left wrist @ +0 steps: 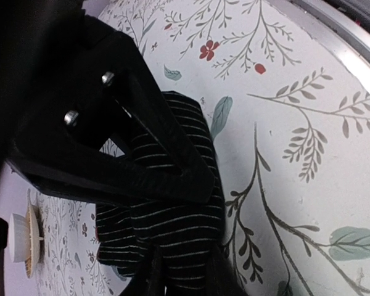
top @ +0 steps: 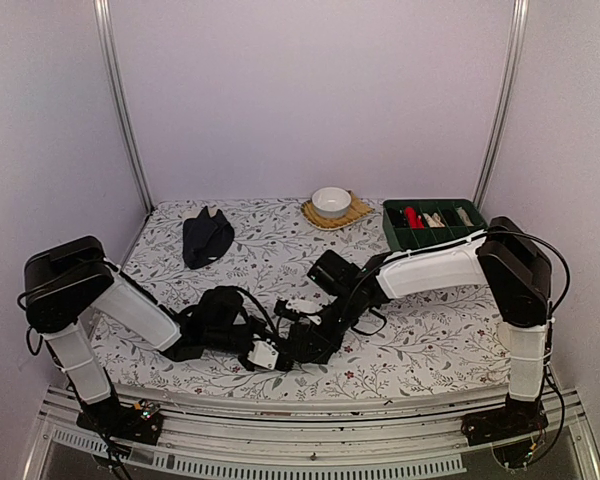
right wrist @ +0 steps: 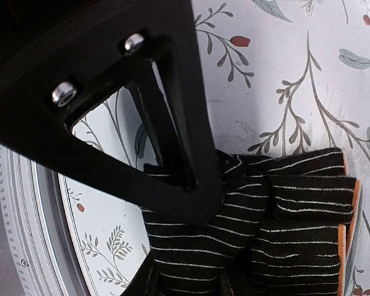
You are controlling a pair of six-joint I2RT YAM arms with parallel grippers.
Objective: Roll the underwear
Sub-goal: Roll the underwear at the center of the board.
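Note:
A black underwear (left wrist: 172, 216) with thin white stripes lies bunched on the flowered table cover near the front edge. In the right wrist view this striped underwear (right wrist: 283, 228) is folded into layers, with an orange edge on its right side. My left gripper (left wrist: 185, 237) is closing on it, and my right gripper (right wrist: 194, 246) is opening at the same spot. From above, the left gripper (top: 265, 352) and the right gripper (top: 305, 345) meet tip to tip and hide most of the cloth. A second, plain black underwear (top: 208, 237) lies at the back left.
A white bowl (top: 331, 200) stands on a woven mat (top: 352, 213) at the back centre. A green divided tray (top: 395, 238) with small items sits at the back right. The table's metal front rail (top: 310, 412) runs just below the grippers.

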